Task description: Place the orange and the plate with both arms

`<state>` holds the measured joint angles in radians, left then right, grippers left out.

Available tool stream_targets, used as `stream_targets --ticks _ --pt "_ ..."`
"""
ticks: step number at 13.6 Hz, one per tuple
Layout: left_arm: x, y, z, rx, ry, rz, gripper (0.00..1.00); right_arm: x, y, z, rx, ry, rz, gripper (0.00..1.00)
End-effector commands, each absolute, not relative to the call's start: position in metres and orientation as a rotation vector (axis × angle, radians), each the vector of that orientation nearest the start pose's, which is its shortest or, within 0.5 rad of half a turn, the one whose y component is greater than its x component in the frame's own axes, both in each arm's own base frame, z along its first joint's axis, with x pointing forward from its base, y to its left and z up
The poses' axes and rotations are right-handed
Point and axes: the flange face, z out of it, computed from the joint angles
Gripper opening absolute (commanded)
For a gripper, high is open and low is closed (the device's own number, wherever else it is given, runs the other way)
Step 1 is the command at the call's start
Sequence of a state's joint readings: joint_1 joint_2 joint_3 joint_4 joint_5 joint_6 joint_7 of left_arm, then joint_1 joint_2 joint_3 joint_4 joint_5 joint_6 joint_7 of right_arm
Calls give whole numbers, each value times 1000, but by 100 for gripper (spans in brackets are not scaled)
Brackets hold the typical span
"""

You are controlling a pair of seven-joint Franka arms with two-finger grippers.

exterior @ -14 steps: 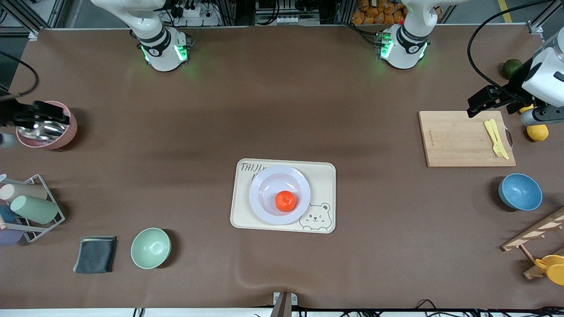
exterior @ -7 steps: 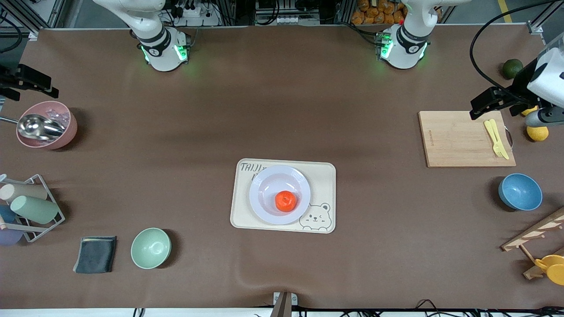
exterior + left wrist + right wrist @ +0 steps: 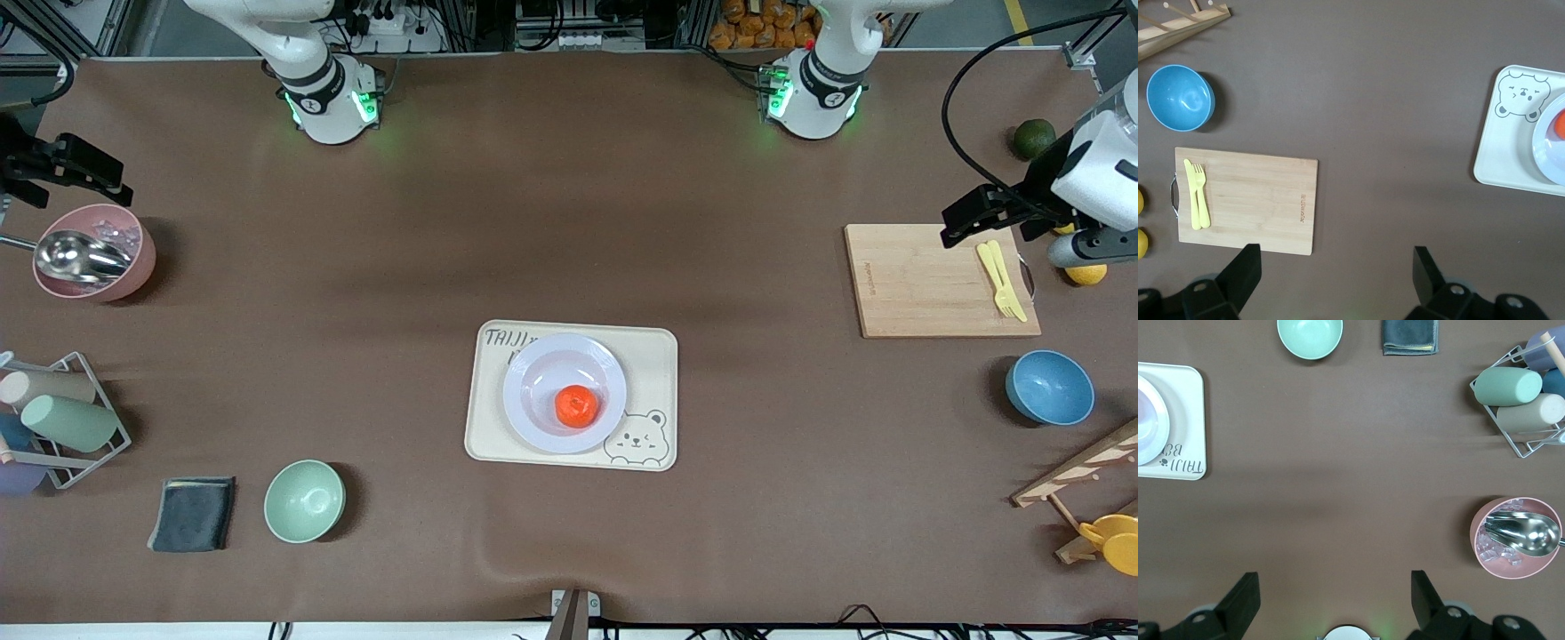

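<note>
The orange point(image 3: 577, 405) lies in the pale plate point(image 3: 539, 378), off its middle toward the front camera. The plate rests on the cream bear tray point(image 3: 655, 356) at the table's middle. My left gripper point(image 3: 962, 216) hangs open and empty over the bases-side edge of the cutting board point(image 3: 920, 283), away from the plate. In the left wrist view the left gripper point(image 3: 1335, 252) holds nothing, and the plate point(image 3: 1550, 150) and orange point(image 3: 1561, 125) show at the frame's edge. My right gripper point(image 3: 105, 178) is open and empty over bare table by the pink bowl point(image 3: 133, 267). The right wrist view shows the right gripper point(image 3: 1333, 577) and a sliver of plate point(image 3: 1148, 420).
A yellow fork and knife point(image 3: 1000, 277) lie on the cutting board. A blue bowl point(image 3: 1049, 387), lemon point(image 3: 1086, 275) and dark green fruit point(image 3: 1033, 136) sit at the left arm's end. A green bowl point(image 3: 304, 500), grey cloth point(image 3: 191, 514) and cup rack point(image 3: 53, 418) sit at the right arm's end.
My right gripper has moved from over the pink bowl toward the robots' bases, uncovering the metal scoop in it. The left gripper has only shifted slightly. Orange and plate have not moved.
</note>
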<state>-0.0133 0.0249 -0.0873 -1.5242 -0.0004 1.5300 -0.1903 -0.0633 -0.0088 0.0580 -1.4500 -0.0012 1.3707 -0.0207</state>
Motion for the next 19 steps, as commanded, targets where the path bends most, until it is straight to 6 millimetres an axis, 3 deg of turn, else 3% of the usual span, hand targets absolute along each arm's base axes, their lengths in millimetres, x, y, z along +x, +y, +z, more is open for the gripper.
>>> stream_targets --ticks 1,6,19 --pt "555 -54 637 -3122 -107 15 100 530 -3 674 -3160 -9 95 100" --pt "555 -52 635 -3126 -109 24 100 533 5 673 -3164 -21 73 100" --pt "547 -60 638 -3114 -91 74 100 530 -3 681 -3153 -1 58 100"
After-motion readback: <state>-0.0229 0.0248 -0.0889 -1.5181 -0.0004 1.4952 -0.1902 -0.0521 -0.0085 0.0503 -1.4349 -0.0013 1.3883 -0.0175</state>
